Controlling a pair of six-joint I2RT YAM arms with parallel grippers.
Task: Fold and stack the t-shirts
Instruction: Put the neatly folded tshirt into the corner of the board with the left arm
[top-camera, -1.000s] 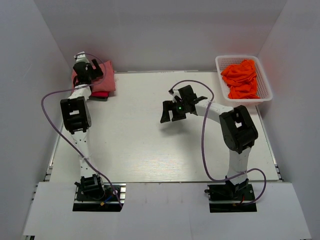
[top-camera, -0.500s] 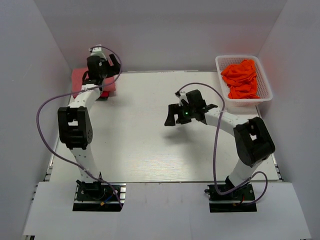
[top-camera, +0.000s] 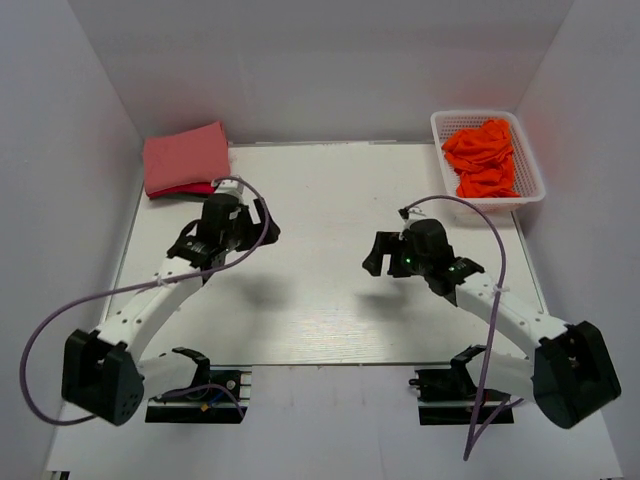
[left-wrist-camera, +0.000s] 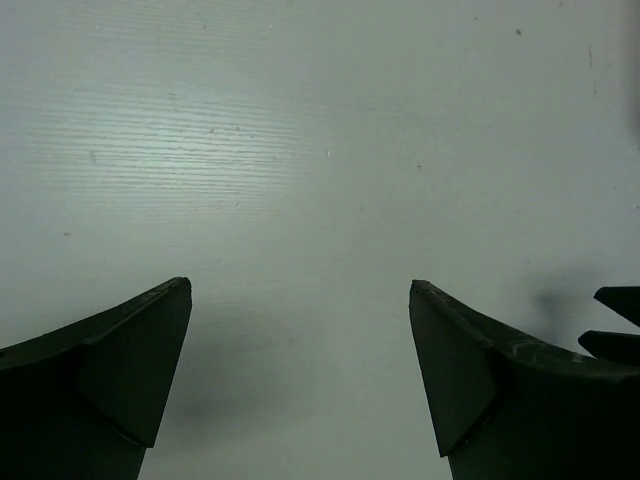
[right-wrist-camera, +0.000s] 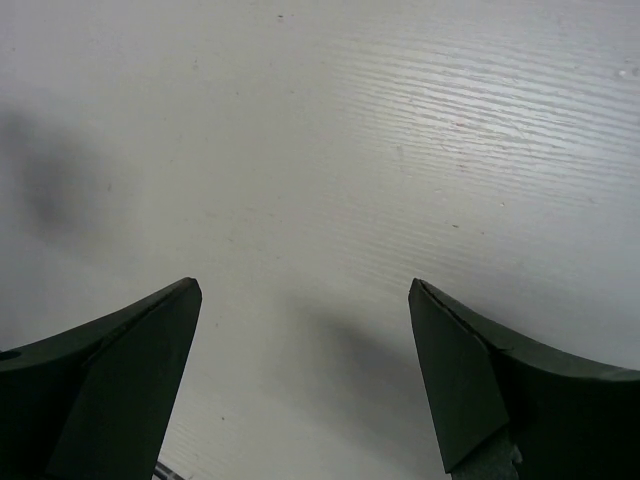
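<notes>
A folded dusty salmon-pink t-shirt (top-camera: 185, 158) lies at the table's far left corner. It sits on top of a crimson-pink t-shirt (top-camera: 192, 188), of which only an edge shows. Several bright orange t-shirts (top-camera: 485, 158) lie crumpled in a white basket (top-camera: 478, 113) at the far right. My left gripper (top-camera: 258, 226) is open and empty above the bare table, in front of the pink stack; the left wrist view (left-wrist-camera: 300, 285) shows only table between its fingers. My right gripper (top-camera: 376, 256) is open and empty over mid-table, as the right wrist view (right-wrist-camera: 305, 283) also shows.
The white table (top-camera: 320, 300) is walled in by white panels at the left, back and right. Purple cables loop off both arms. In the left wrist view a dark finger of the other gripper (left-wrist-camera: 615, 320) shows at the right edge.
My left gripper has left the pink stack and swung toward the near middle. My right gripper has drawn back toward the near right. Both grippers are higher.
</notes>
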